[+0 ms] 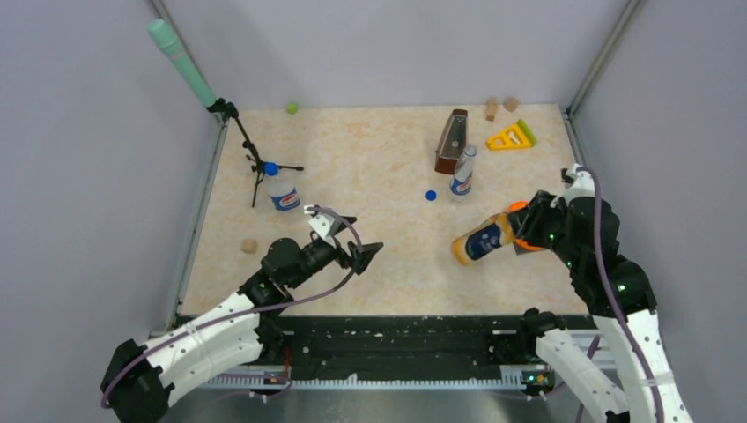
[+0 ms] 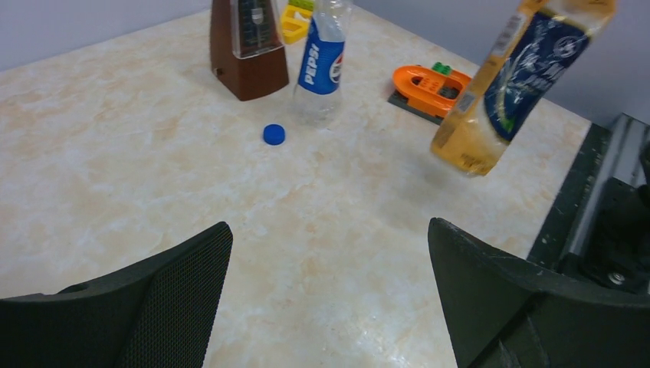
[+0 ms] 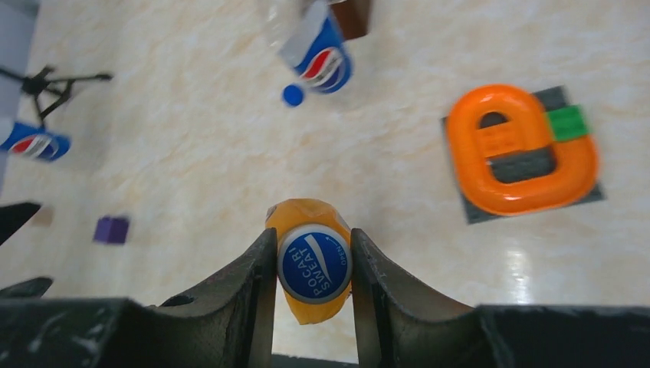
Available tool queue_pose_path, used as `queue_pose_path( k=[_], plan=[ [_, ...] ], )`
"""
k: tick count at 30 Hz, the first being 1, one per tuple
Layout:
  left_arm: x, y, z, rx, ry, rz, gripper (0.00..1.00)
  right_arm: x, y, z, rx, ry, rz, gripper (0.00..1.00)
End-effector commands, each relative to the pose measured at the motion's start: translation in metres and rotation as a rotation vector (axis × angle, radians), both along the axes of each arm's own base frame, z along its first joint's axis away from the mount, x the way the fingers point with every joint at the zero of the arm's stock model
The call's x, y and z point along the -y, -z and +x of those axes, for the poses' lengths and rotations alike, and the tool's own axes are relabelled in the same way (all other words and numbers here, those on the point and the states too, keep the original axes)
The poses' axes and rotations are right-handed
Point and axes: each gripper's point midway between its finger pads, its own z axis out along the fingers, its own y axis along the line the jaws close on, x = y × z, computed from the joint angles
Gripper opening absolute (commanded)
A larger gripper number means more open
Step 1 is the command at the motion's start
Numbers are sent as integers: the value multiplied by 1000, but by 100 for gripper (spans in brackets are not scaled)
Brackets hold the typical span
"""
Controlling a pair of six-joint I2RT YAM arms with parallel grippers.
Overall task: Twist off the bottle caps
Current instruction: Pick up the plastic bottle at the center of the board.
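My right gripper (image 3: 313, 234) is shut on the blue-and-white cap (image 3: 314, 263) of an orange-labelled bottle (image 1: 480, 240). The bottle hangs tilted above the table; its cap is hidden in the top view. A loose dark blue cap (image 1: 431, 195) lies on the table beside an upright, uncapped Pepsi bottle (image 1: 462, 172). A second Pepsi bottle (image 1: 283, 196) stands at the left with its blue cap (image 1: 271, 168) on. My left gripper (image 1: 366, 254) is open over bare table, holding nothing, left of the hanging bottle.
A brown metronome (image 1: 451, 141) stands behind the uncapped bottle. An orange toy on a grey plate (image 3: 521, 149) lies under the right arm. A black tripod (image 1: 251, 159), a purple cube (image 3: 112, 229), a wooden block (image 1: 249, 246) and a yellow wedge (image 1: 511, 137) are also about.
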Motion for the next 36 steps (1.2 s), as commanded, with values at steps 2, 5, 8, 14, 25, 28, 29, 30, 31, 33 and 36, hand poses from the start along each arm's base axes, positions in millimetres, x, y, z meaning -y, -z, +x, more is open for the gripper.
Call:
queue_pose_path(
  k=[2, 5, 8, 14, 25, 28, 29, 30, 31, 33, 36],
  plan=[
    [23, -50, -24, 93, 188, -112, 98, -89, -10, -2, 68, -479, 205, 0],
    [31, -55, -40, 128, 292, -128, 98, -115, -12, -8, 87, -618, 298, 0],
    [36, -61, -48, 139, 345, -141, 95, -129, -14, -13, 103, -718, 340, 0],
    [50, -59, -57, 129, 453, -136, 98, -149, -19, -16, 148, -826, 394, 0],
    [81, -45, -68, 36, 664, -45, 96, -204, -17, -19, 205, -1023, 447, 0],
    [84, -41, -71, 23, 705, -31, 88, -212, -21, -27, 250, -1069, 491, 0],
    [85, -41, -75, 20, 732, -28, 85, -213, -25, -30, 276, -1084, 498, 0],
    [86, -39, -78, 13, 762, -22, 84, -214, -25, -31, 282, -1090, 500, 0],
    [88, -36, -80, -2, 781, -11, 84, -214, -25, -32, 291, -1095, 496, 0],
    [90, -28, -79, -45, 793, 16, 84, -213, -27, -34, 307, -1109, 487, 0],
    [94, -18, -71, -106, 772, 53, 77, -214, -32, -41, 361, -1148, 488, 0]
  ],
)
